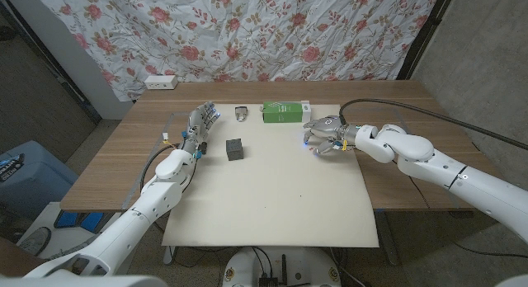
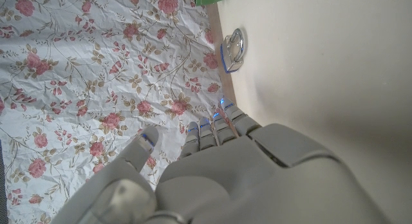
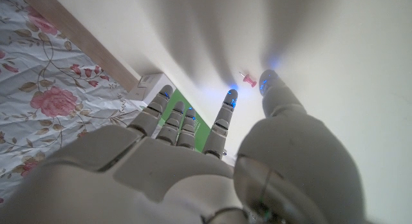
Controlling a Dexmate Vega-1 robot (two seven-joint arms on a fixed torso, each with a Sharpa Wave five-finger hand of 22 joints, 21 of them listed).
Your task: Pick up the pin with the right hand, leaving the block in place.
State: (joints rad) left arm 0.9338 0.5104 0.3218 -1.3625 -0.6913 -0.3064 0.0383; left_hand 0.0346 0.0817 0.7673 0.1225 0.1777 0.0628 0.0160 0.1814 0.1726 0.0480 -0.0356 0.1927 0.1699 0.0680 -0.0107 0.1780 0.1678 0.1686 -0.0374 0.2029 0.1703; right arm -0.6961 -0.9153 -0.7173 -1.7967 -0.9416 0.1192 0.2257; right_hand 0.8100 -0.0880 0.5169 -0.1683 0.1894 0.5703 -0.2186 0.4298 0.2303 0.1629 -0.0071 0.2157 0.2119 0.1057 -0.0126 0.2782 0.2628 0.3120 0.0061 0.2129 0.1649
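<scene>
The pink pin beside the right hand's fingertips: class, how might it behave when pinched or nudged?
The pin looks tiny and lies on its side on the smooth mat, so it probably skids or rolls when nudged. Beside the right hand it seems very light and easily fumbled.

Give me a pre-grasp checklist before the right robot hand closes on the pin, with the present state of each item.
1. Pin in sight on the mat: ok.
2. Right robot hand holds nothing, fingers apart: ok.
3. Thumb tip close beside the pin: ok.
4. Fingers touching the pin: cannot tell.
5. Block well apart from the right robot hand: ok.
6. Left robot hand away from the pin, holding nothing: ok.
</scene>
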